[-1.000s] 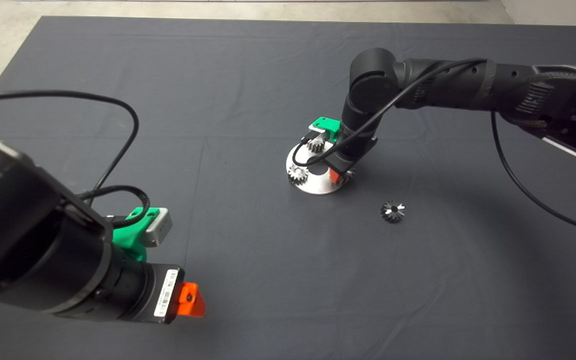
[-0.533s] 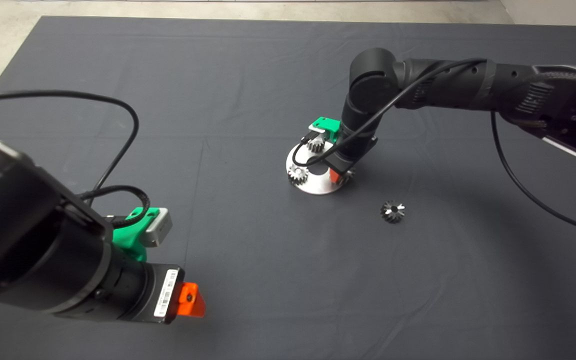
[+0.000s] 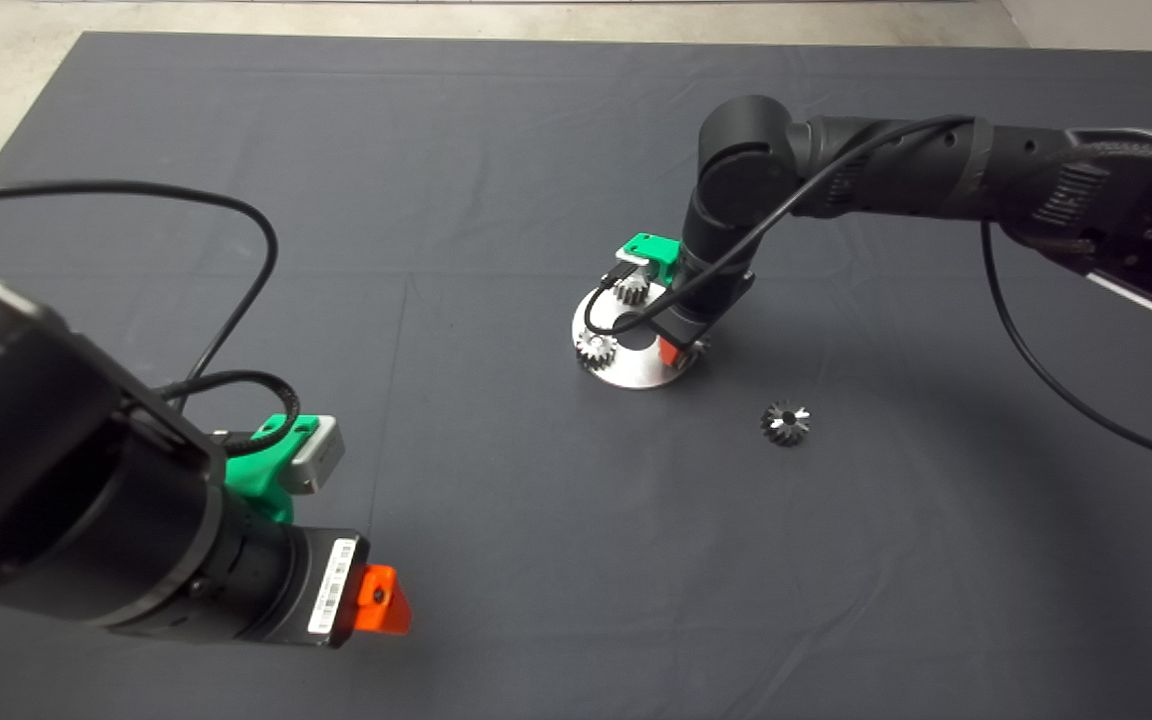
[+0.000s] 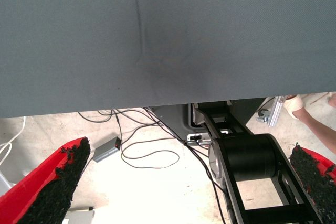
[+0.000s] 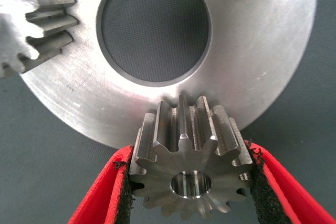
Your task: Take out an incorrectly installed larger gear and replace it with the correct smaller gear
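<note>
Right gripper (image 5: 189, 153) is down at the round metal plate (image 3: 636, 375), which sits about mid-mat (image 3: 436, 150), a touch toward the right edge. Its red fingers (image 5: 113, 182) sit on either side of the larger gear (image 5: 191, 166), and the black pads look pressed against the teeth on both sides, so I'd call that clamped on. The gear is on the plate's rim, on the side facing the mat's right edge (in the head view you only get a sliver of it behind the gripper).

Two pale little gears (image 3: 596, 348) are also on the plate. The smaller gear (image 3: 786, 423) lies loose on the mat, near the plate but apart from it, toward the near right corner.

Left gripper (image 3: 376, 600) hangs over the near left part of the mat, jaws wide apart with nothing in them.

My read is that this is the removal step, with the grip made but no lift yet. Next it needs a straight pull up so the teeth don't snag, then it can set that gear aside and go for the one on the mat.
</note>
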